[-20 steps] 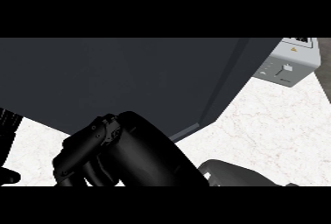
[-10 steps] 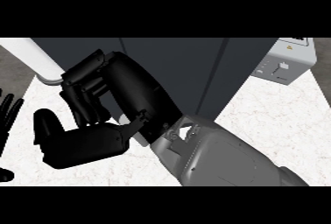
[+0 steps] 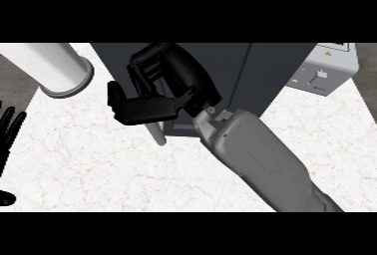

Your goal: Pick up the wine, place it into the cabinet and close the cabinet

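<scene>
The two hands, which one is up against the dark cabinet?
The right hand, fingers curled by the cabinet front and its handle. The left hand sits apart at the view's left edge, fingers up.

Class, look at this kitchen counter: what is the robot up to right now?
The right hand is up against the front of the dark cabinet, fingers curled, beside a pale bar handle. No wine bottle is visible. The left hand rests open at the left edge. A white cylinder and a toaster stand on the marble counter.
</scene>
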Robot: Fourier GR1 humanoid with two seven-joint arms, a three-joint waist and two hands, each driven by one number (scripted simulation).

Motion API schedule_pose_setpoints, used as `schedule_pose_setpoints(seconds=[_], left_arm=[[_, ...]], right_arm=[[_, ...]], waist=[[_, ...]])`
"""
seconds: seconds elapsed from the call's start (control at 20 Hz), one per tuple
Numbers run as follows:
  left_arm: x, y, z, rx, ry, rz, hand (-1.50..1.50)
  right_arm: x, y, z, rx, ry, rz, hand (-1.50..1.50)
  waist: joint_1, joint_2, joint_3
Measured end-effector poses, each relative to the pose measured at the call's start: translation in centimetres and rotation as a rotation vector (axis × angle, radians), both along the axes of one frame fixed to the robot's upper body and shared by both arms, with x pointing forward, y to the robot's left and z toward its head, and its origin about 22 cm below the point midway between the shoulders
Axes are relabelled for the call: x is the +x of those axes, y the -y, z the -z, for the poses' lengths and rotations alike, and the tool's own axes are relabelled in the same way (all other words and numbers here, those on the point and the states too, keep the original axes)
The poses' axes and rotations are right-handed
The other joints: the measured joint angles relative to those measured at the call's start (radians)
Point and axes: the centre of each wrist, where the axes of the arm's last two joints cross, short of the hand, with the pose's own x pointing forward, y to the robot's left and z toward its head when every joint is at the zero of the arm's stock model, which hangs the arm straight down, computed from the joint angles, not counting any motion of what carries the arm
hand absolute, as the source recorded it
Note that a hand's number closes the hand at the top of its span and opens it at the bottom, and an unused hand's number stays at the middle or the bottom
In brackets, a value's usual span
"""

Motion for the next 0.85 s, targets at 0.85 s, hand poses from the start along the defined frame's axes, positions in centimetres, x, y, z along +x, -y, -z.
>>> schedule_pose_setpoints(seconds=[0.85], left_arm=[[0.7,1.0,-0.3,-0.008,0.01,0.038,-1.5]], right_arm=[[3.8,1.5,2.1,-0.025,0.103,-0.11,1.5]], waist=[[0.021,-0.032,-0.011]])
